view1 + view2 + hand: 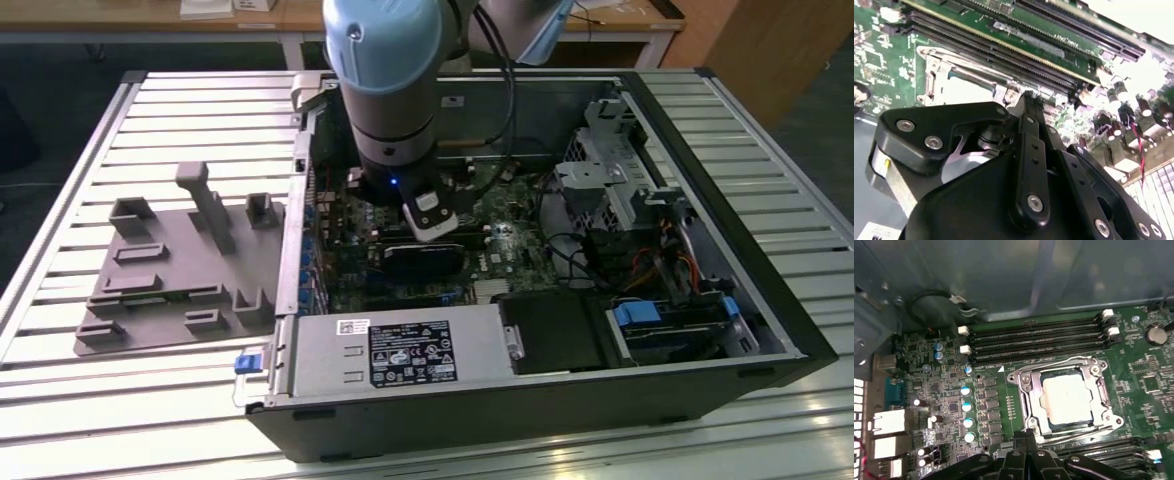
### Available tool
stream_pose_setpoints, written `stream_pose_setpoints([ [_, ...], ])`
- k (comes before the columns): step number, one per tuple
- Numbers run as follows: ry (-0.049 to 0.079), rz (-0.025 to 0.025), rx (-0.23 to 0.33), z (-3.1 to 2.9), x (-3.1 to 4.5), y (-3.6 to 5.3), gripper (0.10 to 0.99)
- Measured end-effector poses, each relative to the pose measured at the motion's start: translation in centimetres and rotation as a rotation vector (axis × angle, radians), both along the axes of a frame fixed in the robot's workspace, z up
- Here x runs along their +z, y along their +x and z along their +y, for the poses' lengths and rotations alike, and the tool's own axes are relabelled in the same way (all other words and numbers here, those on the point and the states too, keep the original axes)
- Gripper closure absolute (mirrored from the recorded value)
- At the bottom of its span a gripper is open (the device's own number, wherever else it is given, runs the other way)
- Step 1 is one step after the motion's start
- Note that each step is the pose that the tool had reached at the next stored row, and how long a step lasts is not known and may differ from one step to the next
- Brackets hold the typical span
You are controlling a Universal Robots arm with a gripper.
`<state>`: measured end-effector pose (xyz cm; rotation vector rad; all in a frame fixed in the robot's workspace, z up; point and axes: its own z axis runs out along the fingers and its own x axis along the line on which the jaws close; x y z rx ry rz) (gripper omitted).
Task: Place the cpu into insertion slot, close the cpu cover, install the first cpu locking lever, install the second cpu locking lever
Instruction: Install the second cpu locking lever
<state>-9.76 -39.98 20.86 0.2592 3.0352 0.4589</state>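
In the first wrist view the cpu (1066,400) lies flat in the insertion slot (1114,421), its silver top showing through the window of the cpu cover (1030,399), which lies down over it. Thin wire levers run along two sides of the socket, one (1054,366) by the memory slots and one (1079,438) on the opposite side. My gripper (1026,436) is shut with nothing between its fingers, its tip right at a corner of the socket by the second lever. The second wrist view shows the gripper (1029,99) just beside the cpu (966,90). In the exterior view the gripper (434,228) reaches down into the open computer case (721,300).
Black memory slots (1039,342) flank the socket, and a row of capacitors (968,407) stands beside it. A grey fixture plate (174,270) lies on the slatted table at the exterior view's left. A power supply (400,355) and drive cage (627,180) crowd the case.
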Motion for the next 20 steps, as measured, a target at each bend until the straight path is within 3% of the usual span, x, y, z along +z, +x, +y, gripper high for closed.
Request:
stream_pose_setpoints([
  [3, -0.005, -0.0001, -0.001, 0.01, 0.47, 0.04, 0.984],
  [8, -0.03, -0.0001, -0.015, 0.05, 0.69, 0.56, 0.984],
  [20, -0.042, 0.0034, -0.017, 0.18, 0.69, 4.32, 0.984],
])
